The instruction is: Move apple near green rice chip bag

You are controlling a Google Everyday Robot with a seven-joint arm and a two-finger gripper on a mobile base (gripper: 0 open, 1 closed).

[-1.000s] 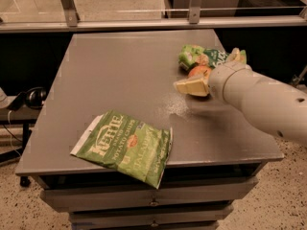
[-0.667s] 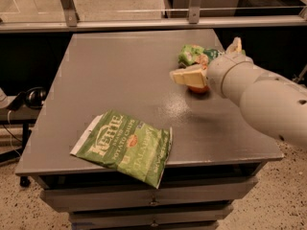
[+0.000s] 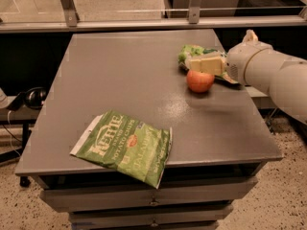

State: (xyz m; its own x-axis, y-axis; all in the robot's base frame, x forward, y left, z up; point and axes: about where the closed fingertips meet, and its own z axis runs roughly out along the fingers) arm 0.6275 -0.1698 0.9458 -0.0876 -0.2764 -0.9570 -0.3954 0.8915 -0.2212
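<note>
The apple [image 3: 200, 80], small, round and red-orange, rests on the grey table [image 3: 129, 80] at the right. Just behind it lies the green rice chip bag [image 3: 191, 51], partly hidden by my arm. My gripper [image 3: 204, 64] hovers just above and behind the apple, over the bag's near edge. It is open and holds nothing. The apple sits free of the pale fingers [image 3: 207, 63]. The white arm [image 3: 268, 73] reaches in from the right.
A green Kettle potato chip bag [image 3: 125, 146] lies flat at the table's front left, near the front edge. Drawers [image 3: 153, 202] sit under the tabletop. A glass railing [image 3: 144, 13] runs behind the table. Headphones [image 3: 33, 97] lie at the left.
The gripper covered the apple before. It has lifted up and back towards the far right, and the apple now shows free on the table.
</note>
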